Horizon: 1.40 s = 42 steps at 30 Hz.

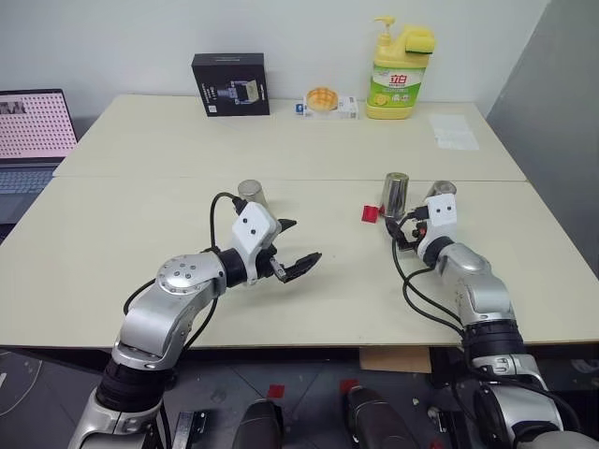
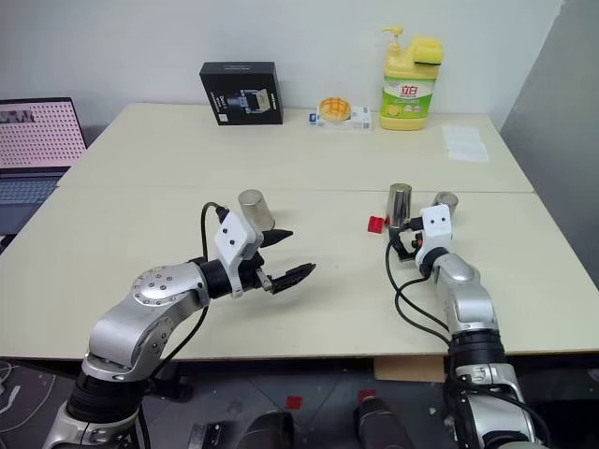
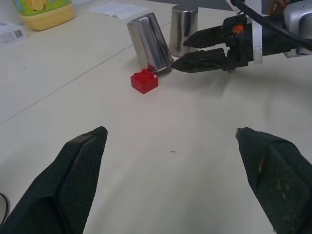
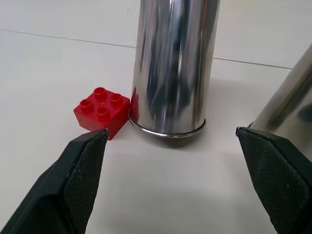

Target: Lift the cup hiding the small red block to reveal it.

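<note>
The shiny tapered metal cup (image 4: 171,68) stands mouth-down just beside the studded red block (image 4: 102,112). Both the right gripper (image 3: 187,53) and the left gripper (image 1: 292,251) have their jaws spread, holding nothing.

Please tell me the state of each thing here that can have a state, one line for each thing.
Middle cup: upside down on the table, beside the block, not held.
Small red block: uncovered, on the table.
Left cup: upside down, untouched.
Right cup: upside down, behind the right arm.
Right claw: open, next to the middle cup.
Left claw: open, holding nothing.
Soap bottle: upright.
Laptop: open, screen on.
</note>
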Each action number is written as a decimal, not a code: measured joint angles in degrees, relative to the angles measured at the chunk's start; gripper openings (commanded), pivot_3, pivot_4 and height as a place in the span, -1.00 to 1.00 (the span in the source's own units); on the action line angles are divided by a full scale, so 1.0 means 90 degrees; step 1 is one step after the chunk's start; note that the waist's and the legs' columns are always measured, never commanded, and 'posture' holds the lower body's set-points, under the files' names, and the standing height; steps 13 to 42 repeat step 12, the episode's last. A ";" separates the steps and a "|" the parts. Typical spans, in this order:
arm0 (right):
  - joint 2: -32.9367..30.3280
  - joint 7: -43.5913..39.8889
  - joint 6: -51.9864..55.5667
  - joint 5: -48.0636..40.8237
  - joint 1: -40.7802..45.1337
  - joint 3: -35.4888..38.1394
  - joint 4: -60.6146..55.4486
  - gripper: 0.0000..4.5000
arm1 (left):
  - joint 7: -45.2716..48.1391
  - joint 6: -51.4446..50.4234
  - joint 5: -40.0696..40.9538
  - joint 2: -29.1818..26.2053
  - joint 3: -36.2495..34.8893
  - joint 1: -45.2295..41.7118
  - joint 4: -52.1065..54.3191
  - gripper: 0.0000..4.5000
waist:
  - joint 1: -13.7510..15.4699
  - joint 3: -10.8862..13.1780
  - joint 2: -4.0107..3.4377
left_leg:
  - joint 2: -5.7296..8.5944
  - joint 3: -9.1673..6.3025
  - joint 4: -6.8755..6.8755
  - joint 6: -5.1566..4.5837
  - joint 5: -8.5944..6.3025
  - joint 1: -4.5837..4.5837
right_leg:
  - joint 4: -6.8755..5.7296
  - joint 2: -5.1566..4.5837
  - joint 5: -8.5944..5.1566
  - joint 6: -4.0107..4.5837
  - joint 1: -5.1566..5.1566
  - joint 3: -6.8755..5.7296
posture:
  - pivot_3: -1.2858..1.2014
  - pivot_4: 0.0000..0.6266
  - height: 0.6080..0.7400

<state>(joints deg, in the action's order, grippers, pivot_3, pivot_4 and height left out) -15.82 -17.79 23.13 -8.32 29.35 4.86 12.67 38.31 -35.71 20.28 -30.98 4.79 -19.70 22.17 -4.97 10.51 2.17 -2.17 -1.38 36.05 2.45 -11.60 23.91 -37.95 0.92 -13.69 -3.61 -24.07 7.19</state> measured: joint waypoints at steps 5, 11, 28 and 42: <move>-0.0723 -0.0529 0.1281 -0.0501 -0.1180 -0.0007 -0.2358 0.98 | 0.0094 -0.0020 0.0014 -0.0180 -0.0091 0.0075 0.0027 1.00 | 0.0048 0.0000 -0.0001 | 0.0001 -0.0006 -0.0011 0.0001 -0.0001 0.0008 | 0.0002 -0.0003 -0.0022 0.0004 -0.0002 -0.0005 | 0.03 -0.52 1.00; -0.2037 -0.1404 0.3367 -0.2033 -0.2626 0.0611 -0.5249 0.98 | 0.0422 -0.0430 0.0422 -0.0747 -0.0483 0.0189 0.0101 1.00 | 0.0027 0.0002 -0.0002 | -0.0004 -0.0006 -0.0007 0.0001 -0.0002 -0.0004 | -0.0001 -0.0002 -0.0045 0.0042 0.0002 -0.0007 | 0.03 -0.52 1.00; -0.2161 -0.1493 0.3517 -0.2174 -0.2747 0.0709 -0.5417 0.98 | 0.0458 -0.0461 0.0452 -0.0833 -0.0563 0.0200 0.0095 1.00 | 0.0022 0.0002 -0.0002 | -0.0006 -0.0005 -0.0006 0.0001 -0.0002 -0.0005 | -0.0001 -0.0001 -0.0045 0.0042 0.0001 -0.0007 | 0.03 -0.52 1.00; -0.2161 -0.1493 0.3517 -0.2174 -0.2747 0.0709 -0.5417 0.98 | 0.0458 -0.0461 0.0452 -0.0833 -0.0563 0.0200 0.0095 1.00 | 0.0022 0.0002 -0.0002 | -0.0006 -0.0005 -0.0006 0.0001 -0.0002 -0.0005 | -0.0001 -0.0001 -0.0045 0.0042 0.0001 -0.0007 | 0.03 -0.52 1.00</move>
